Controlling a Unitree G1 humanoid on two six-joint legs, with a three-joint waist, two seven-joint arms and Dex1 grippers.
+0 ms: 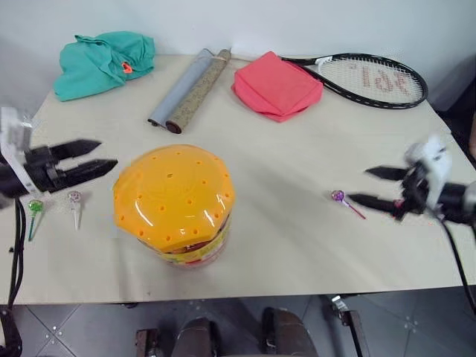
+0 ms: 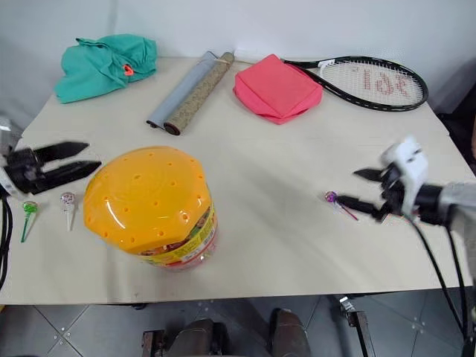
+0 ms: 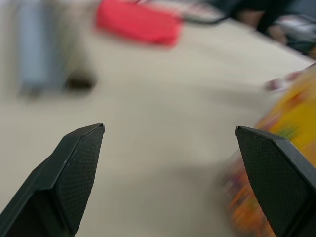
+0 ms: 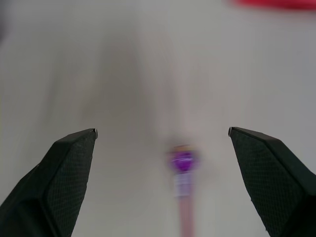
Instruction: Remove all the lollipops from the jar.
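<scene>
While both claws stand wide with nothing between their fingers, I start at my right gripper [image 1: 373,186], which hangs over the right part of the table [image 1: 297,245], tips pointing toward the middle. Just off those tips lies a purple lollipop [image 1: 338,196] on a pink stick; its head faces the jar and its stick runs back toward the claw and slightly toward me. Through the right wrist view that same candy [image 4: 183,161] sits between the two spread fingers, apart from both.

My left gripper [image 1: 100,155] is level at the left edge, tips aimed at the jar [image 1: 175,204] and stopping just short of its lid. Below that claw two more lollipops lie on the table: a green one [image 1: 35,206] on a green stick and a pale one [image 1: 74,198] on a white stick, both with heads away from me and sticks running toward the near edge.

The jar stands upright near the front middle, its domed orange lid dotted with holes and still in place. A yellow-red label wraps the clear wall below the lid; I cannot read its print.

Farther back lie a teal cloth [image 1: 104,61], a rolled grey mat [image 1: 190,89] lying slantwise, a folded red cloth [image 1: 277,85], and a black racket [image 1: 364,78] whose strings carry red figures reading "361" upside down from my side.
</scene>
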